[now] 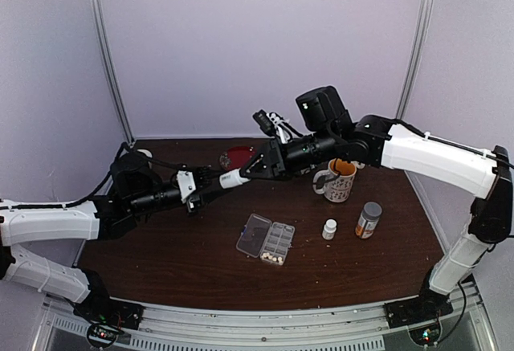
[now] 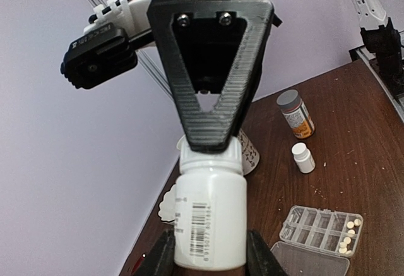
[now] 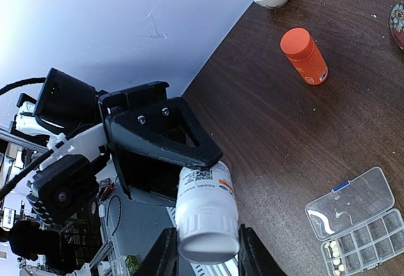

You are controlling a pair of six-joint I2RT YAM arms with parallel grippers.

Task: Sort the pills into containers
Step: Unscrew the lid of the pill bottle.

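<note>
The white bottle [image 2: 210,219], left of the pill box [image 2: 314,211] in the left wrist view, carries a black barcode [image 2: 201,220] on its side with a row of digits beside it, too blurred to read. In the right wrist view its label [image 3: 211,180] shows a small square code and an orange stripe, the print too fine to make out. The grey-capped bottle [image 2: 297,113] beyond the pill box has an orange-and-white label with illegible lettering; no word or brand reads clearly.
</note>
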